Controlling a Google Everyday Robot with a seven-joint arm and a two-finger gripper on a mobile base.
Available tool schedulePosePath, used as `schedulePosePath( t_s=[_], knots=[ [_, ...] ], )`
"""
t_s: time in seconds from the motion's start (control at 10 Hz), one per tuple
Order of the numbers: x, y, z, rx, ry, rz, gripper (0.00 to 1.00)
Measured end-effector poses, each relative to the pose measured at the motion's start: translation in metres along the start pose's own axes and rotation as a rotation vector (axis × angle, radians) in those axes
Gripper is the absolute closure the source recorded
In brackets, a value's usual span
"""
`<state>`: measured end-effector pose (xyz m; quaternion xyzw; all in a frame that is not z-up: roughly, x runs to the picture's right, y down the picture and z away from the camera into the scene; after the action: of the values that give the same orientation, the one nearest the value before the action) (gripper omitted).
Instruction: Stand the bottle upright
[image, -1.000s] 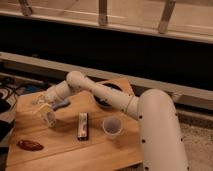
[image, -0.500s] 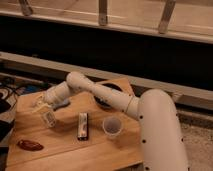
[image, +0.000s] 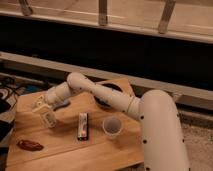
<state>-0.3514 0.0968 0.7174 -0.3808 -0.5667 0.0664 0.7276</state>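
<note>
The bottle (image: 48, 119) is small, pale and cylindrical. It is at the left of the wooden table (image: 75, 152), tilted with its top toward the upper left and its lower end at or just above the tabletop. My gripper (image: 42, 107) is at the end of the white arm that reaches in from the right. It is closed around the bottle's upper end.
A dark flat bar (image: 82, 125) lies right of the bottle. A white paper cup (image: 112, 127) stands further right. A reddish-brown object (image: 30, 145) lies at the front left. A dark bowl (image: 116, 89) sits behind my arm. Cables (image: 7, 95) lie off the table's left edge.
The bottle and the gripper have shifted very slightly down and to the right. Nothing else has moved.
</note>
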Motion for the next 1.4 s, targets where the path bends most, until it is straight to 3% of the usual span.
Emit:
schedulePosePath(
  t_s=[1.4],
  knots=[
    [0.0026, 0.0059, 0.0027, 0.0, -0.008, 0.0, 1.0]
  ],
)
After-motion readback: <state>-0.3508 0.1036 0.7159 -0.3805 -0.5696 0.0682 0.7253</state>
